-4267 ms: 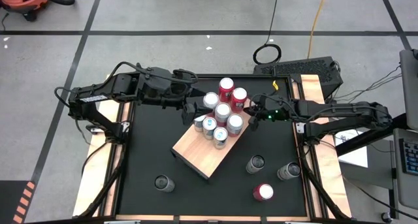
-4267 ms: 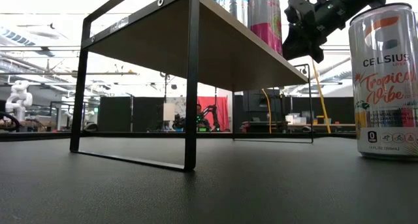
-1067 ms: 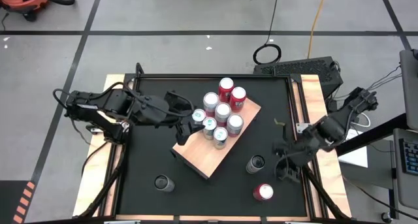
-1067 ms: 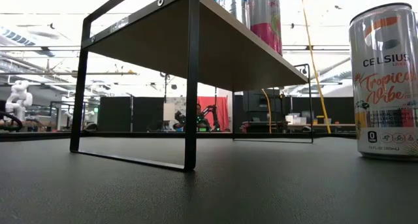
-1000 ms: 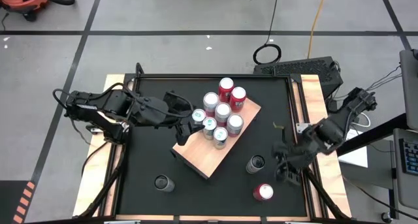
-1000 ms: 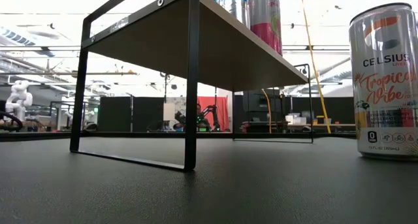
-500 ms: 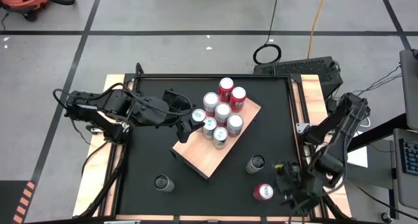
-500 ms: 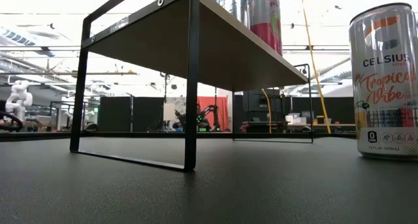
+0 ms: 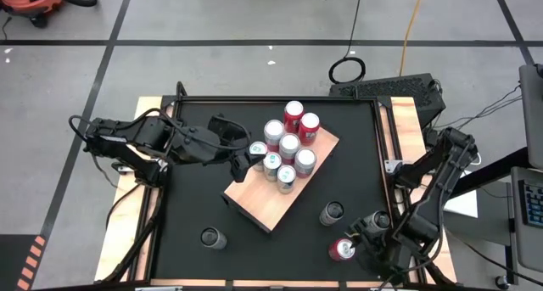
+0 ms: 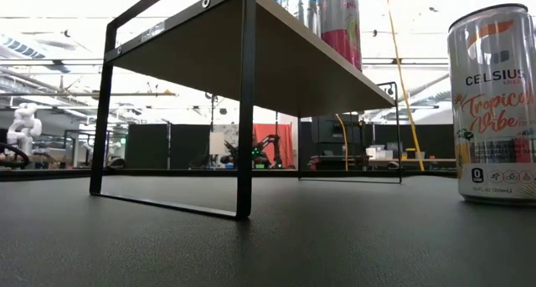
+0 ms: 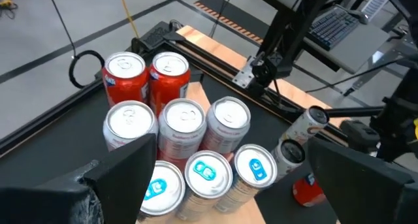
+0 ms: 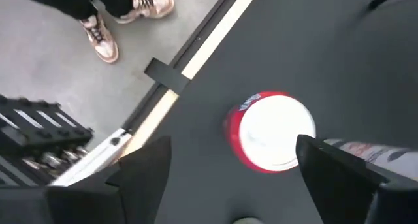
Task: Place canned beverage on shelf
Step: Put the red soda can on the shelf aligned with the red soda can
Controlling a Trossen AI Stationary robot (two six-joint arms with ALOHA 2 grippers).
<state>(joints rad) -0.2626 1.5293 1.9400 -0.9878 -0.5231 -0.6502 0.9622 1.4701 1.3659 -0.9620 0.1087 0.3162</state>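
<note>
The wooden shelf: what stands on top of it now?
On the shelf stand eight upright cans, clustered at its far end; two have red tops. The near end is bare wood. Nothing shows under it in the low view.

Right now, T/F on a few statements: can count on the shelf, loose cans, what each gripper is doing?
1. Seven cans stand on the shelf. False: eight.
2. The right gripper hangs open over the red can. True.
3. The left gripper grips a shelf can. False: it is open, holding nothing, beside the cluster.
4. A can stands alone on the table's near-left part. True.
5. The red can lies on its side. False: it stands upright, its top facing the right wrist camera.
</note>
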